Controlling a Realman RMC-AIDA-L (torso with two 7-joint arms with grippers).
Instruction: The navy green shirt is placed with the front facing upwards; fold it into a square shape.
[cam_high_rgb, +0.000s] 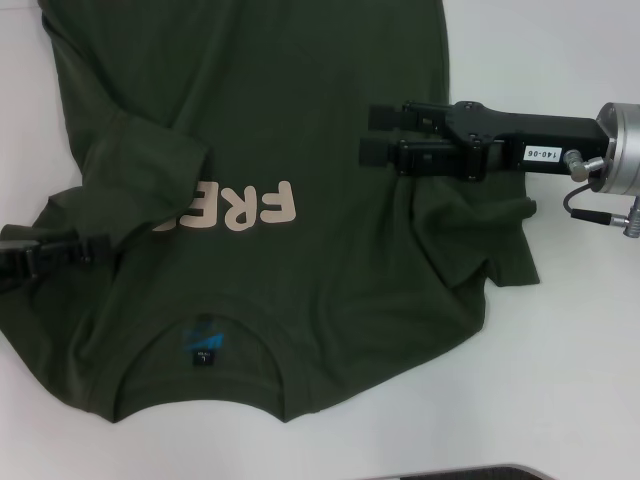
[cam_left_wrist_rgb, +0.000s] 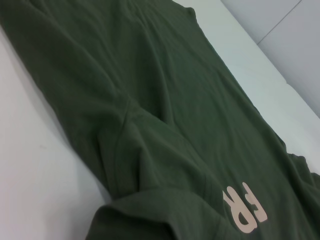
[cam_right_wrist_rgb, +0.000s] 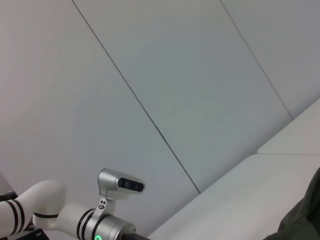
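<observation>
STEP: sleeve folds, left sleeve over shirt (cam_high_rgb: 330, 120) | right gripper (cam_high_rgb: 378, 135) parted, empty; left gripper (cam_high_rgb: 60, 252) state unclear | NEXT: you grip right sleeve.

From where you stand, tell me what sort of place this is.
Probably a lab or test room set up for cloth folding: a bare white table, plain pale panelled walls, and only the navy green shirt spread out between the robot's arms.
</observation>
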